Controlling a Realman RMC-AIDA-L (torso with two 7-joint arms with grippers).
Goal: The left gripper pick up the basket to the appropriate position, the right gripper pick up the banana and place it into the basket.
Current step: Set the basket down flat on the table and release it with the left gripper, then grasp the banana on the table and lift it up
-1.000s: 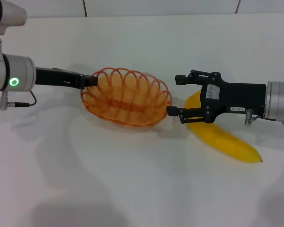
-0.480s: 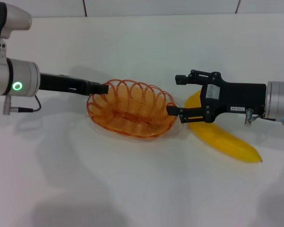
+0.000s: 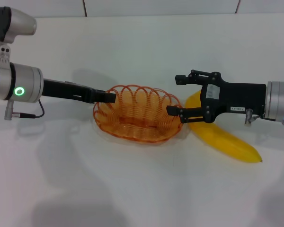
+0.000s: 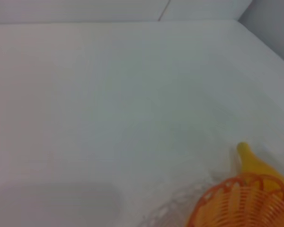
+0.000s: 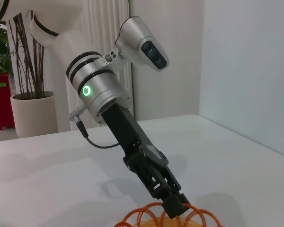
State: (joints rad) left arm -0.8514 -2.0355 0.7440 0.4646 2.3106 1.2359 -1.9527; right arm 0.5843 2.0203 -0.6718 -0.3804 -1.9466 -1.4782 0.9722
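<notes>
Judging the banana (image 3: pixel 225 137) first, we take it for smooth, stiff, light plastic, likely slippery, so its thick middle is the place to clamp. It lies on the white tabletop (image 3: pixel 142 189), at 3 o'clock from the basket (image 3: pixel 138 113). Our right end effector (image 3: pixel 179 94) hovers above its near end, fingers apart. Our left end effector (image 3: pixel 109 97) is letting go of the basket's 9 o'clock rim, springy looped wire.

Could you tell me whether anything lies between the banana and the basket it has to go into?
Nothing else does. The right pincer hangs open over the banana, right beside the basket, whose far rim the left pincer is letting go of.
</notes>
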